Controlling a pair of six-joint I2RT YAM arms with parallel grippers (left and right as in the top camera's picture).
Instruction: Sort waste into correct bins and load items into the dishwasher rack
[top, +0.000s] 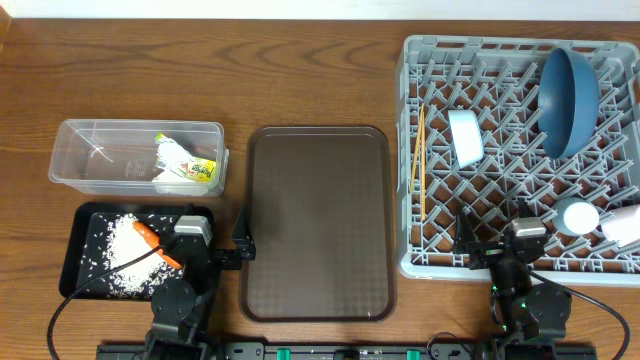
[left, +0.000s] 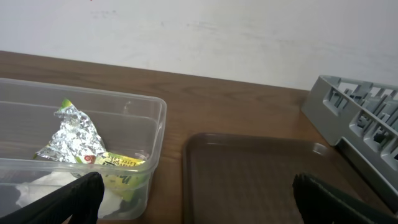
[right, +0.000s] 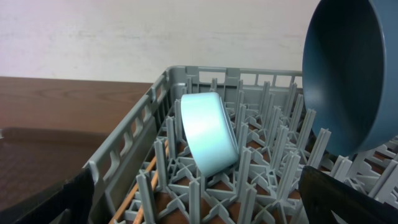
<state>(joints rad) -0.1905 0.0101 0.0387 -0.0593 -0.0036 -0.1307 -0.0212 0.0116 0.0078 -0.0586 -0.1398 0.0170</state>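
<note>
Nothing is seen lying loose on the table (top: 150, 60), so the sorting and loading is judged all but finished. The step in hand is taken to be a last check with both arms held clear. The left gripper (left: 200, 198) is seen with its jaws wide apart and empty, near the table's near edge by the right side of the black tray (top: 75, 216). The right gripper (right: 199, 199) is likewise spread and empty at the near edge of the dishwasher rack (top: 410, 120). The crumpled white paper with its green-yellow wrapper (top: 185, 165) is found in the right end of the clear tub (top: 80, 150), towards the table's left edge. The rice grains (top: 128, 250) and the small carrot (top: 158, 243) are lying in the black tray at the near-left corner. The brown food scrap cannot be made out. In the rack, the chopsticks (top: 421, 160) are laid along the left edge, and the small white bowl (top: 464, 138) is stood on its rim near them. The large blue bowl (top: 568, 103) is leaned among the pegs towards the far-right corner, and the light-blue cup (top: 577, 215) and pinkish-white cup (top: 625, 225) are set by the near-right corner. The brown serving tray (top: 318, 220) is bare. To do this well, the table and tray should be scanned for stray grains and the unseen scrap before completion is assumed. Should a pick be needed, the jaws should be lowered squarely, and the rack wall and leaning bowl should be avoided.
</note>
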